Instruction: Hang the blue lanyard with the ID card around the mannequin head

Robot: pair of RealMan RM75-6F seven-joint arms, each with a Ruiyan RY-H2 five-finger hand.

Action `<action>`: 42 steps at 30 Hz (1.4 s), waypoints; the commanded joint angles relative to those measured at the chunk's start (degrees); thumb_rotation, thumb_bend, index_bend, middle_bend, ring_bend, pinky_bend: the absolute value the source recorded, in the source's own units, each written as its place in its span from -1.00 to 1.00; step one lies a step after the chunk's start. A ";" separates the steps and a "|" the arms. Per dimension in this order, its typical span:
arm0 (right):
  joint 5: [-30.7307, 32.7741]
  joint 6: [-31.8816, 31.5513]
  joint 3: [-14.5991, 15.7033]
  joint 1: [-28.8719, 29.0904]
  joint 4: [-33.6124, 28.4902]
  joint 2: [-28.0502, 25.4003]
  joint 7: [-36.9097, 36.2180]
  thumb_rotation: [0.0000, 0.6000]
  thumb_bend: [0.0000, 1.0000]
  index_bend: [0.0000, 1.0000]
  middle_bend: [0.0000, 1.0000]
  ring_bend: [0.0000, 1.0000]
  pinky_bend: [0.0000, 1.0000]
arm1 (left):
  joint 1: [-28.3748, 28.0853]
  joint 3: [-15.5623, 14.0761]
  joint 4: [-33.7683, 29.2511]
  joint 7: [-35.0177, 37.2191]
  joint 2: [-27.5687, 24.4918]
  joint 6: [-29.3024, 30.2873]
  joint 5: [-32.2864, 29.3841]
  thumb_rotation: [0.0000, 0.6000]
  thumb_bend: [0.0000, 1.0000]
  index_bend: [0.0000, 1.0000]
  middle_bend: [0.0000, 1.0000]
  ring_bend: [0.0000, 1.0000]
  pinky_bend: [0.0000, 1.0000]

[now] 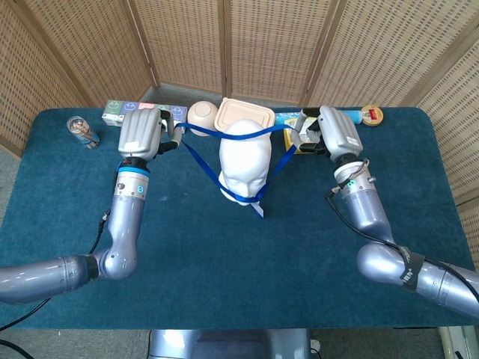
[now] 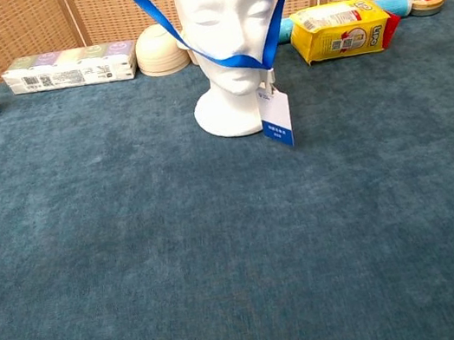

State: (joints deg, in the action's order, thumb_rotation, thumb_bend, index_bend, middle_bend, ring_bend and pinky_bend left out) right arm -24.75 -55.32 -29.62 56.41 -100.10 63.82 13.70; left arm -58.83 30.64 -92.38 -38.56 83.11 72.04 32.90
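Over the blue table (image 1: 224, 299), the mannequin head (image 1: 245, 161) stands upright inside the spread blue lanyard (image 1: 200, 166). The left hand (image 1: 142, 133) and right hand (image 1: 334, 132) each grip one side of the loop. Both should lower evenly behind the crown, letting the ID card (image 2: 276, 118) hang in front.

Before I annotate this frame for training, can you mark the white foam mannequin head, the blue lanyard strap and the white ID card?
white foam mannequin head (image 2: 227, 11), chest view, on the face.
blue lanyard strap (image 1: 200, 163), head view, on the stretch toward the left hand.
white ID card (image 2: 276, 118), chest view, on the card's middle.
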 commanded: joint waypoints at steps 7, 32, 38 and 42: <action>1.47 1.30 0.87 2.57 4.26 1.65 0.66 1.00 0.06 0.36 1.00 1.00 1.00 | -2.04 -0.62 3.49 -0.01 2.03 -0.67 -1.31 0.64 -0.05 0.43 1.00 1.00 1.00; 3.02 4.80 0.98 5.93 12.79 5.11 -1.25 1.00 0.06 0.37 1.00 1.00 1.00 | -3.81 -1.23 12.16 2.39 5.23 -1.92 -0.70 0.64 -0.05 0.43 1.00 1.00 1.00; 3.83 5.20 1.74 6.44 13.80 5.38 -0.47 1.00 0.07 0.37 1.00 1.00 1.00 | -3.81 -1.43 13.20 2.28 5.80 -2.40 -1.34 0.63 -0.05 0.43 1.00 1.00 1.00; 4.59 5.34 2.13 6.86 14.67 5.74 0.02 1.00 0.06 0.37 1.00 1.00 1.00 | -3.82 -1.61 14.02 2.20 6.17 -2.68 -1.55 0.65 -0.05 0.43 1.00 1.00 1.00</action>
State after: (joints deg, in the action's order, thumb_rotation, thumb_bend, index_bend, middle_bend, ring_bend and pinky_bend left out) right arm -20.28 -50.03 -27.59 63.17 -85.59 69.46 13.64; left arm -62.64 29.06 -78.44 -36.33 89.21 69.41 31.41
